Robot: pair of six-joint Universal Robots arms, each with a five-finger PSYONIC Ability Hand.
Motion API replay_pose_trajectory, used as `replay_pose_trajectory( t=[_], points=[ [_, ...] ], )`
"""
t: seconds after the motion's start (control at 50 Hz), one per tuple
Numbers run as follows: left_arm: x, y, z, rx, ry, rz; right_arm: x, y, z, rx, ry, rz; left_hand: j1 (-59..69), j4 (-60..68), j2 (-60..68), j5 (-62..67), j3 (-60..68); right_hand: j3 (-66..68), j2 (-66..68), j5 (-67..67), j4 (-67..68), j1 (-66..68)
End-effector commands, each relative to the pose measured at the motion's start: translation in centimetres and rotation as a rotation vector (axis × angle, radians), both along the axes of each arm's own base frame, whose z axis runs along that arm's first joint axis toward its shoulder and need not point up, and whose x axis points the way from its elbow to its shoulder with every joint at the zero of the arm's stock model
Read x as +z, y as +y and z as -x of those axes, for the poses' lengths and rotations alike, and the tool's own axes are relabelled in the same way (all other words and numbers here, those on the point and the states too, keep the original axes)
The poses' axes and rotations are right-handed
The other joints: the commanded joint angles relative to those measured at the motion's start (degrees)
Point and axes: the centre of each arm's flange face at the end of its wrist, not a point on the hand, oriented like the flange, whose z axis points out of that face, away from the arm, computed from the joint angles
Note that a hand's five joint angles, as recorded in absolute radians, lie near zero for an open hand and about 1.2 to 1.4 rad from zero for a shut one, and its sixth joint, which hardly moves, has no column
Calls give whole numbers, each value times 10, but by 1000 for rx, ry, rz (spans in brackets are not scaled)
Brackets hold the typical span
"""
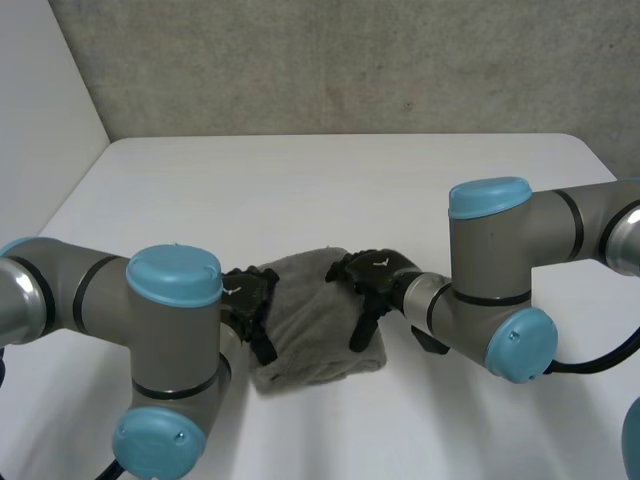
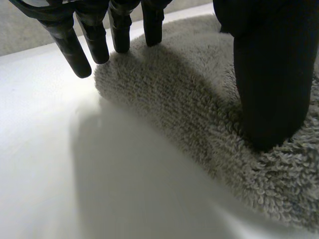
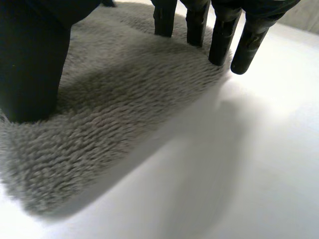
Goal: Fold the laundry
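Head view: a small grey terry-cloth towel (image 1: 315, 325) lies as a compact, doubled-over bundle on the white table (image 1: 330, 190), around its middle and between my two arms. I have the black left hand (image 1: 250, 300) on the towel's left edge and the black right hand (image 1: 370, 278) on its right edge. Left wrist view: the straight fingers (image 2: 99, 45) reach over the rounded fold of the towel (image 2: 189, 114), and the thumb (image 2: 271, 79) presses down on its top, set apart from them and clamping nothing. Right wrist view: the same arrangement, mirrored, with straight fingers (image 3: 219, 42) at the rim of the towel (image 3: 124, 104) and the thumb (image 3: 30, 69) bearing on the pile. I judge the folding largely done. What appears left is flattening and squaring the lumpy bundle, then lifting both hands away.
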Motion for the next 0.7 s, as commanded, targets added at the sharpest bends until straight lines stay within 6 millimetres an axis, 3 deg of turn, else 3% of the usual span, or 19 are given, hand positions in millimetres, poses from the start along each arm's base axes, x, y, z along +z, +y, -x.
replay_pose_trajectory(
  t=[0.02, 0.04, 0.06, 0.1, 0.12, 0.14, 0.16, 0.2, 0.22, 0.26, 0.28, 0.32, 0.38, 0.5, 0.7],
  points=[
    [12, 1, 4, -41, -13, 38, 32, -4, 5, -20, 19, 127, 9, 8, 8, 4, 7, -20, -27, -28, -31, -18],
    [30, -1, 9, -50, 24, 83, 43, -5, 6, -35, 11, 154, 9, 8, 8, 4, 7, -20, -27, -28, -31, -18],
    [30, -1, 9, -50, 24, 83, 43, -5, 6, -35, 10, 155, 9, 8, 8, 4, 7, -20, -27, -28, -31, -18],
    [79, -8, 17, -53, 112, 200, 79, -8, 11, -85, -40, 244, 5, 4, 5, 1, 4, -20, -27, -28, -31, -18],
    [79, -8, 17, -52, 113, 201, 79, -8, 12, -86, -40, 245, 5, 4, 5, 1, 4, -20, -27, -28, -31, -18],
    [104, -10, 18, -48, 150, 251, 101, -10, 16, -126, -71, 313, 9, 8, 8, 4, 7, -20, -27, -28, -31, -18],
    [104, -10, 18, -48, 151, 251, 102, -10, 16, -126, -71, 313, 9, 8, 8, 4, 7, -20, -27, -28, -31, -18],
    [151, -12, 9, -26, 203, 319, 145, -20, 37, -268, -119, 450, 12, 11, 11, 7, 11, -20, -27, -28, -31, -18],
    [151, -12, 9, -26, 203, 320, 146, -20, 37, -269, -119, 450, 12, 11, 11, 7, 11, -20, -27, -28, -31, -18],
    [187, -22, -13, 38, 211, 352, 179, -28, 63, -410, -150, 540, 12, 11, 11, 7, 11, -20, -27, -28, -31, -18],
    [187, -22, -13, 38, 211, 353, 179, -28, 63, -411, -151, 540, 12, 11, 11, 7, 11, -20, -27, -28, -31, -18],
    [208, -31, -36, 106, 196, 334, 202, -28, 81, -499, -177, 585, 10, 9, 10, 6, 9, -20, -27, -28, -31, -18],
    [220, -26, -47, 102, 198, 285, 213, -27, 92, -536, -191, 591, 9, 8, 8, 4, 7, -20, -27, -28, -31, -18],
    [240, -20, -59, 56, 276, 277, 217, -22, 100, -551, -169, 535, 12, 11, 11, 7, 11, -20, -27, -28, -31, -18],
    [244, -20, -62, 33, 293, 276, 222, -16, 101, -549, -189, 527, 12, 11, 11, 7, 11, -20, -27, -28, -31, -18]
  ],
)
